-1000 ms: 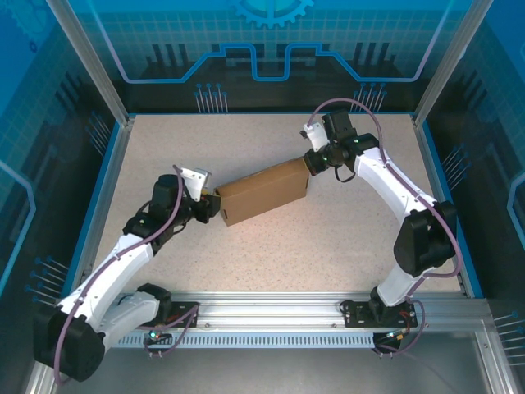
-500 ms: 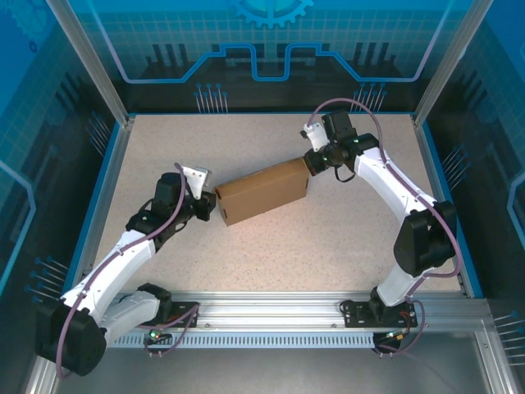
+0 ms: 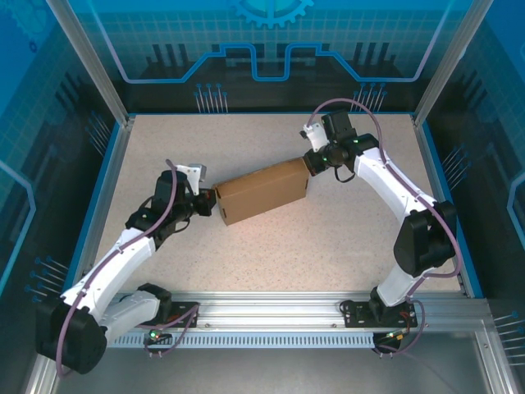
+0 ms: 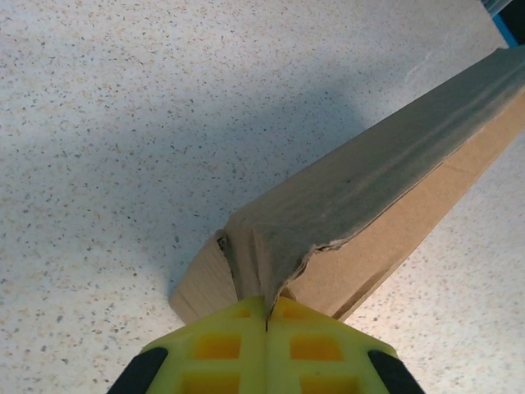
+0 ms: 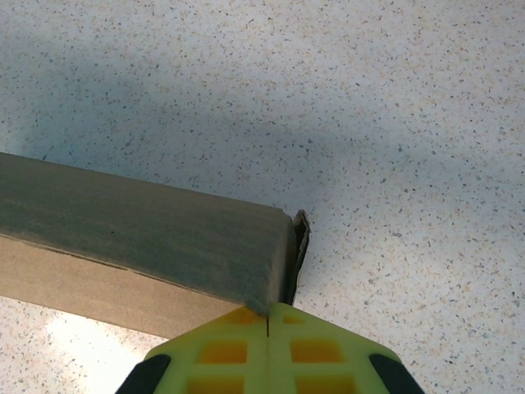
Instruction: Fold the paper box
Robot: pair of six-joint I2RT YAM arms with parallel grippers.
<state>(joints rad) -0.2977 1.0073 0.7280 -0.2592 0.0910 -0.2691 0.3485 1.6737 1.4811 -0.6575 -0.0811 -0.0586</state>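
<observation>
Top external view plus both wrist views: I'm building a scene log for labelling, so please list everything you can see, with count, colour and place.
paper box: one, brown cardboard, mid-table, lying slantwise between the two arms' tips.
table: one, speckled beige with blue edging, under the box.
enclosure walls: blue patterned panels with metal posts, along the table's far side and both flanks.
rail: one, silver, along the near edge, carrying both arm bases.
left arm: one, white and black, near left; left jaws yellow, shut on the box's left end.
right arm: one, white and black, right side; right jaws yellow, shut on the box's right end.
</observation>
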